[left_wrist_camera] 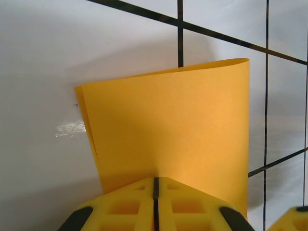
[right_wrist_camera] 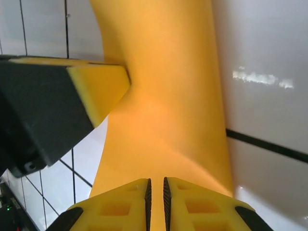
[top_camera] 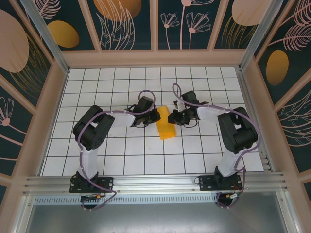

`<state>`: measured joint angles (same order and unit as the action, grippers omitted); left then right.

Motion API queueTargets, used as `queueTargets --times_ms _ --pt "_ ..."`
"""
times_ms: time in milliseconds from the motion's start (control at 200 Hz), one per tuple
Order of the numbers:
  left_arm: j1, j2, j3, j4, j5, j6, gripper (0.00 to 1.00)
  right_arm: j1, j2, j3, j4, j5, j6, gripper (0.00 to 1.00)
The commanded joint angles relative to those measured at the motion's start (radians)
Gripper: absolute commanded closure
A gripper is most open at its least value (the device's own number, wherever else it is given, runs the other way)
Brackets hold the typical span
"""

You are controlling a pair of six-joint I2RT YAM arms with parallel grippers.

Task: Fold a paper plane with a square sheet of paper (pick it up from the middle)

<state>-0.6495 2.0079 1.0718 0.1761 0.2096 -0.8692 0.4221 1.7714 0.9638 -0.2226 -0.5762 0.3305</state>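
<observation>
- Likely step: first fold. The square sheet of paper (top_camera: 165, 127) curls over.
- The left gripper (top_camera: 154, 116) is shut at its side; the right gripper (top_camera: 174, 116) is slightly open over it.
- Next: align the edges and flatten the crease.

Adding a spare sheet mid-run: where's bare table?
Free: far grid rows under the back wall; near rows between the arm bases. Crowded: centre, where left gripper and right gripper meet on the sheet of paper.

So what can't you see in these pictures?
Top view: where the jaws meet the paper, too small and under the arms.
Left wrist: the paper's near edge, behind the shut jaws.
Right wrist: the paper's far end, cut off by the top edge; any creases, blurred.
</observation>
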Motion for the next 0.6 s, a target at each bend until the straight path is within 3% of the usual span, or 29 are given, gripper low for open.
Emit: queueTargets --times_ms 0,205,435,595 --pt "-0.003 0.128 -0.061 -0.154 -0.089 -0.007 0.91 -0.009 -0.011 -0.068 -0.025 -0.009 0.011 0.85" --pt "-0.003 0.125 -0.064 -0.156 -0.094 -0.01 0.91 -0.028 0.008 -0.142 -0.021 0.061 0.013 0.85" --pt "-0.004 0.125 -0.063 -0.153 -0.094 -0.012 0.91 -0.029 -0.097 -0.12 -0.023 -0.003 0.016 0.85" --pt "-0.004 0.126 -0.062 -0.152 -0.096 -0.013 0.91 -0.027 -0.08 -0.168 -0.03 -0.011 0.022 0.85"
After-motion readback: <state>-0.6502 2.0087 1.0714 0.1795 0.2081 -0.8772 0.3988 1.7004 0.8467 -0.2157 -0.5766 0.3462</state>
